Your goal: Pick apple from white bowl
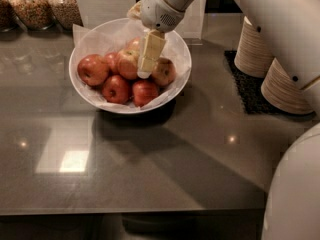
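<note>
The white bowl [85,48], lined with crinkled white paper, sits at the back middle of the grey counter and holds several apples. The apple [127,62], large with yellow-green skin and a red blush, lies near the bowl's middle among deep red apples [93,69]. A duller brownish apple [164,72] lies at the right side. My gripper [145,72] hangs down into the bowl from the white arm, between the large apple and the brownish one, with its tip at apple height and close against the large apple's right side.
Three glass jars of cereal [31,5] stand at the back left. Stacks of beige disposable bowls [283,79] stand on a black mat [248,91] at the right. A white card [102,3] stands behind the bowl. My white body [295,194] fills the lower right corner.
</note>
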Controlling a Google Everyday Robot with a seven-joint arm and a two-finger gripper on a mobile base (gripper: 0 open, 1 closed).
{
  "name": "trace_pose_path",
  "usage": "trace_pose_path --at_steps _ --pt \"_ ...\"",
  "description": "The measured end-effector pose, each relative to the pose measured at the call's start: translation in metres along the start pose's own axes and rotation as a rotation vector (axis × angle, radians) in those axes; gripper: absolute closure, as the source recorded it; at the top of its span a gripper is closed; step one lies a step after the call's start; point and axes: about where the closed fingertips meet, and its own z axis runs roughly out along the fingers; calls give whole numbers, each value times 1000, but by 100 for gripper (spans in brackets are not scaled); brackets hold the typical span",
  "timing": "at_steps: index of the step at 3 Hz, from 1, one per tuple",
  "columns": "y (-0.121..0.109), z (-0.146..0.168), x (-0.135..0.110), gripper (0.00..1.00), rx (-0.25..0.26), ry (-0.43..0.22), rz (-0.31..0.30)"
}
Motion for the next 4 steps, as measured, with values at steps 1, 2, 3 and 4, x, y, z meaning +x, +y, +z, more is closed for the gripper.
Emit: trace_pose_path --at_steps 1,2,3,4 --pt "4 35 -17 0 -56 -56 -20" --pt "14 44 -13 0 -74 -49 -8" --pt "14 45 -13 0 -75 -49 -8" --pt "14 45 -13 19 -75 -49 -8"
